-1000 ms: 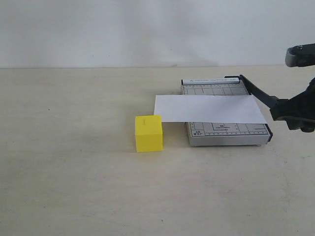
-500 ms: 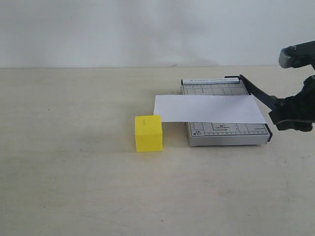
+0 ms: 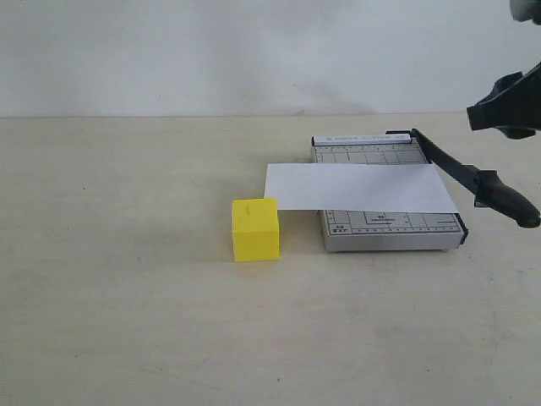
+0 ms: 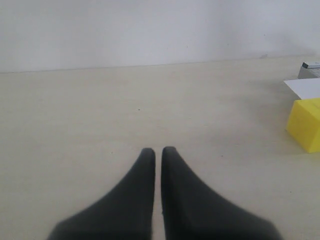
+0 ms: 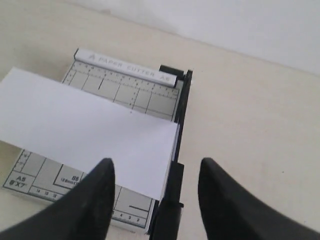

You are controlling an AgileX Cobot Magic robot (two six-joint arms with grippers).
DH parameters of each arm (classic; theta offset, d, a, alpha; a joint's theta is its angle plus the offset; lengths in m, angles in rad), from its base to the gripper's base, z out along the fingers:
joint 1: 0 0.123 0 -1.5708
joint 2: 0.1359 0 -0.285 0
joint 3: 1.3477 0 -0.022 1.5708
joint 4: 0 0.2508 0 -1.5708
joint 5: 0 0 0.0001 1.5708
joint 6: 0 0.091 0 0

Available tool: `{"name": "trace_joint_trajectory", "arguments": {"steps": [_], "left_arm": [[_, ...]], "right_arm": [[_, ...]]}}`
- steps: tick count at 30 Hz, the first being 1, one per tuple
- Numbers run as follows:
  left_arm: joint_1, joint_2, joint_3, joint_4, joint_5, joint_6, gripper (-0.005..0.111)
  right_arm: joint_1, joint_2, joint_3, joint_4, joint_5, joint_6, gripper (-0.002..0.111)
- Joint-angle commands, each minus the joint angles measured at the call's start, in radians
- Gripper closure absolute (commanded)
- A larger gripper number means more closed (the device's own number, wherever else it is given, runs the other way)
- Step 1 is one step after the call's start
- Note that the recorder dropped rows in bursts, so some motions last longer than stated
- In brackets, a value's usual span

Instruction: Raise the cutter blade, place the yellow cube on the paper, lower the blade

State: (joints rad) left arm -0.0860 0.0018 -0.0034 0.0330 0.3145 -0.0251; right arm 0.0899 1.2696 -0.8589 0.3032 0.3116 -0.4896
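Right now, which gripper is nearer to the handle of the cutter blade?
Right. The right gripper hangs open above the handle end of the cutter blade, not touching it. The left gripper is shut over bare table, on the far side of the yellow cube from the blade.

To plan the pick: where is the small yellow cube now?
In the exterior view the small matte yellow cube stands on the beige table, left of the grey gridded cutter base, beside the near-left corner of the white paper strip.

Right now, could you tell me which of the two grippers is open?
The right gripper: its fingers stand wide apart over the cutter blade, whereas the left gripper has its fingers pressed together.
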Motion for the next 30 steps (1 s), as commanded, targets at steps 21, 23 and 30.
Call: {"name": "trace_joint_trajectory", "arguments": {"steps": [21, 23, 30], "left_arm": [[-0.005, -0.002, 0.003, 0.001, -0.008, -0.001, 0.102], [-0.005, -0.002, 0.003, 0.001, -0.008, -0.001, 0.102], [-0.005, -0.002, 0.003, 0.001, -0.008, -0.001, 0.102]], "right_arm": [[0.0, -1.058, 0.628, 0.028, -0.092, 0.321, 0.108], [0.0, -1.082, 0.628, 0.028, -0.043, 0.321, 0.108], [0.0, -1.087, 0.628, 0.028, 0.029, 0.369, 0.108]]}}
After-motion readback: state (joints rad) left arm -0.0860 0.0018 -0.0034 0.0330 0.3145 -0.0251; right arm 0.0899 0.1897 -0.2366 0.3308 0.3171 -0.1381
